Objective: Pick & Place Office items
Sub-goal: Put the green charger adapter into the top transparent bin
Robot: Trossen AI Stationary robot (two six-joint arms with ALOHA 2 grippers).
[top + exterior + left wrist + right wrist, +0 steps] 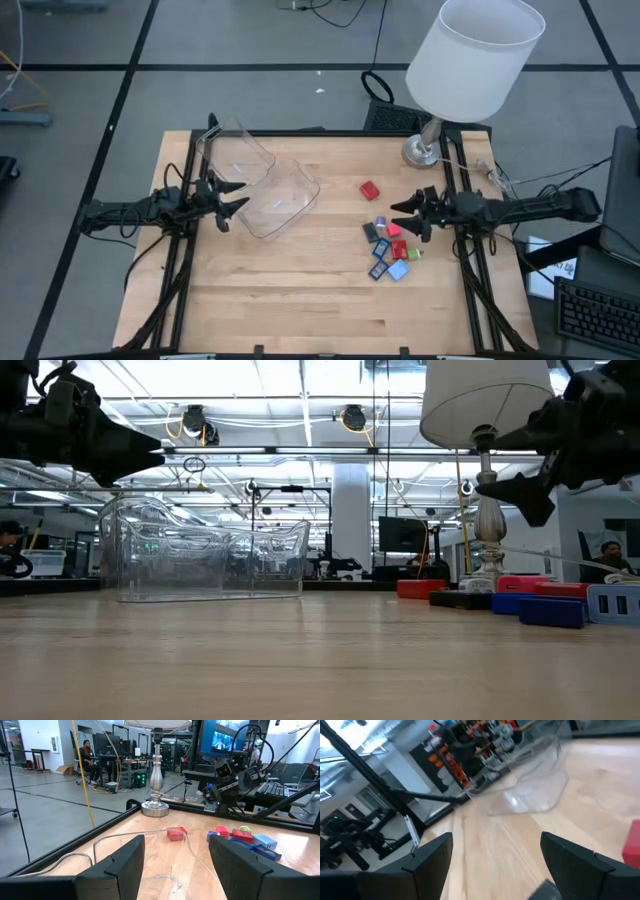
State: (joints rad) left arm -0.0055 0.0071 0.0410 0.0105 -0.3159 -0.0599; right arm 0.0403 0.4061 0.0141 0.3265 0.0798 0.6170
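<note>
Office items (388,248) lie clustered on desk (300,300) just beside right gripper (402,214), jaws released, hovering, probably for first pick. Left gripper (232,197), jaws released, waits beside clear containers (262,185).

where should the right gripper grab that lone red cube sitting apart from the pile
Probably across its two side faces, coming straight down from above. The red cube lies alone on the bare table, clear of the item cluster and the clear container, so open fingers would likely fit on either side. The right gripper, open, hovers just beside it; the left gripper waits by the container.
</note>
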